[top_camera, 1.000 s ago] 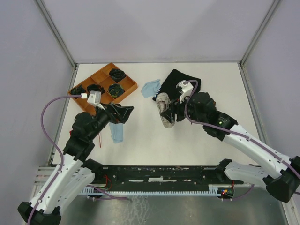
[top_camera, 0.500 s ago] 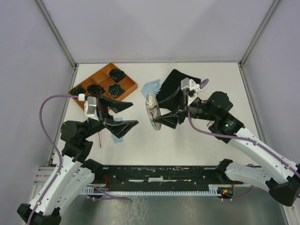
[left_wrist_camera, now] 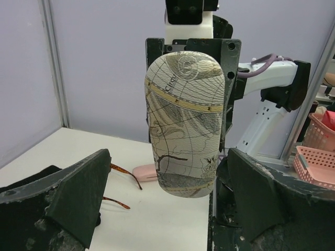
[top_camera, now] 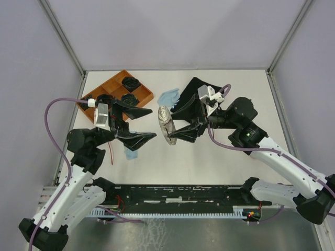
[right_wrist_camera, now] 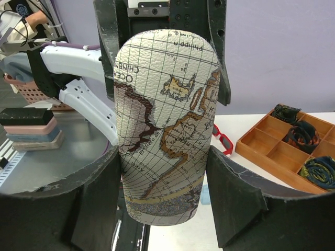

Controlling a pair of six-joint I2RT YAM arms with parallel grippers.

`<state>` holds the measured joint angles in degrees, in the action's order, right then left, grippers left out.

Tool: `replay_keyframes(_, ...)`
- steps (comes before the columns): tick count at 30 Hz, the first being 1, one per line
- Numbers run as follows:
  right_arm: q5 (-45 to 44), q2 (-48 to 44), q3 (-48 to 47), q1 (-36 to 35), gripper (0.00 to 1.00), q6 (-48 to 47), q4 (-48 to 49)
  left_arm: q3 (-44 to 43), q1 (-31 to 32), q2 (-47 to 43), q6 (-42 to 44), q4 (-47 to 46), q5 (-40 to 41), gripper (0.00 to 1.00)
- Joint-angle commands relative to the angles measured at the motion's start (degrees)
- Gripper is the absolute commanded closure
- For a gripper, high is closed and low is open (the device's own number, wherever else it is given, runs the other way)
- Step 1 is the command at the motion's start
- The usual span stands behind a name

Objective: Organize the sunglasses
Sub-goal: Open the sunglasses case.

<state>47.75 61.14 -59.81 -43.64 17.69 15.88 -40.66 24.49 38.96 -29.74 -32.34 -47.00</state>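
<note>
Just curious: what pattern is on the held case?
The case bears an antique world map; best in right wrist view.

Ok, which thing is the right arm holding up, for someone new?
Look at the white table, then the right pincer above its middle. It grips an oblong glasses case, the only thing printed with an old world map in cream and brown.

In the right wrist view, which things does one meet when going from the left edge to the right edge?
stack of flat blocks → map-patterned glasses case → red sunglasses → wooden tray
</note>
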Motion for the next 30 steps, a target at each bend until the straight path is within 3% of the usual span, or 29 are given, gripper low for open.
replay_keyframes(1,1.12,1.08,-3.76,-0.86,1.0,-1.18,4.33,-2.55,0.43,1.86,-2.26,-3.32,0.39,0.01)
replay_keyframes(14,0.83,2.48,-4.67,-2.07,1.0,-2.56,3.9,-2.49,3.93,5.46,-5.61,-10.38,-2.04,0.0)
replay_keyframes(30,0.1,2.49,-4.94,-2.26,1.0,-2.54,4.51,-2.67,7.6,7.93,-5.42,-11.16,-2.4,0.24)
